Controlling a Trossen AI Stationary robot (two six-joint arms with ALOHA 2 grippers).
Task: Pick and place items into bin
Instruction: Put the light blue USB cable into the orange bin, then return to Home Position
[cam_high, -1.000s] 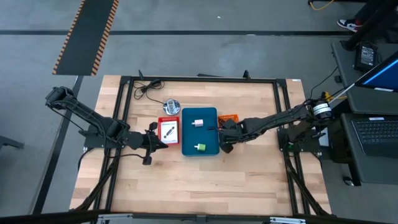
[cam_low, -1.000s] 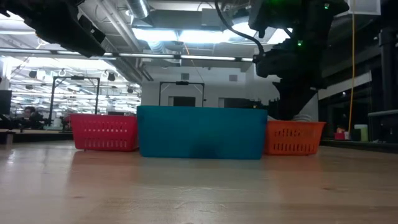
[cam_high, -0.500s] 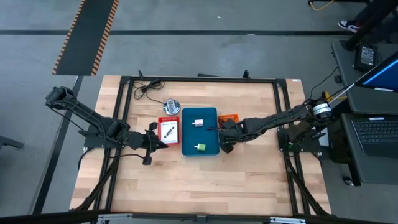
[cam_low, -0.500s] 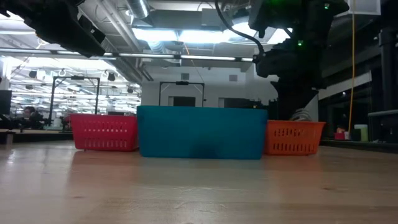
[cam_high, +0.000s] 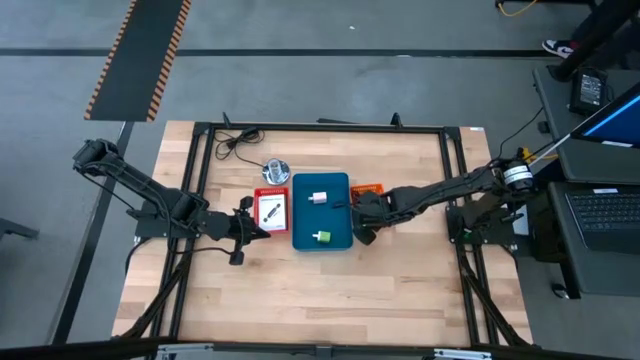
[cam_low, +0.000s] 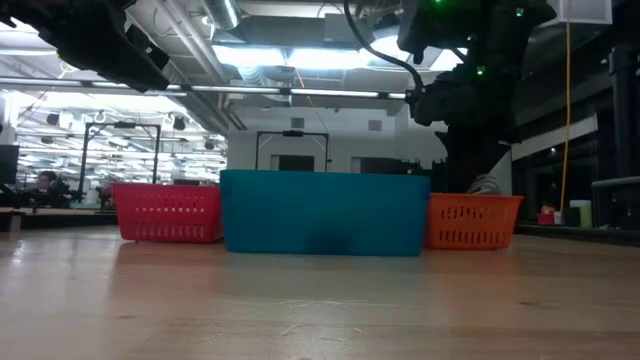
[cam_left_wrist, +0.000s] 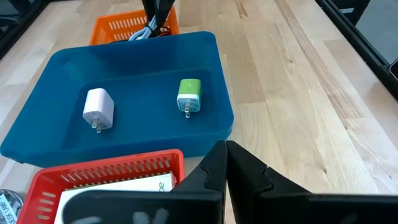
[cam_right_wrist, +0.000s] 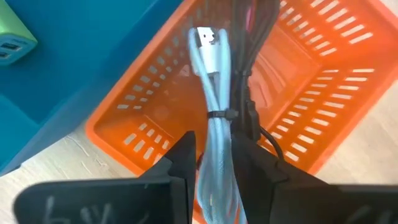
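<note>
Looking down on a wooden table (cam_high: 330, 290) framed by black rails, three small bins in a row at its middle, one arm reaching in from each side.

Left to right: a red mesh bin (cam_high: 271, 210) holding a white card with black parts (cam_high: 271, 211); touching it, a larger blue bin (cam_high: 321, 211) holding a white charger block (cam_left_wrist: 98, 109) and a green charger cube (cam_left_wrist: 189, 96), apart from each other; just past the blue bin, an orange mesh bin (cam_right_wrist: 292, 99) holding coiled cables, a pale blue-white cable (cam_right_wrist: 214, 149) bound with a tie and a black cable (cam_right_wrist: 252, 93) beside it. Behind the red bin, loose on the wood, a shiny silver round object (cam_high: 275, 170), with a thin black cord (cam_high: 236, 141) farther back.

Left gripper (cam_high: 252, 229) above the height of the red bin's rim, just to its left, arm stretched in from the table's left edge, fingers (cam_left_wrist: 249, 180) pressed together with nothing between them.

Right gripper (cam_high: 364, 222) at the seam between blue and orange bins, arm stretched in from the table's right edge, tilted down over the orange bin. Fingers (cam_right_wrist: 180, 165) set narrowly apart, straddling the blue-white cable; cannot tell whether clamped on it or merely around it.
</note>
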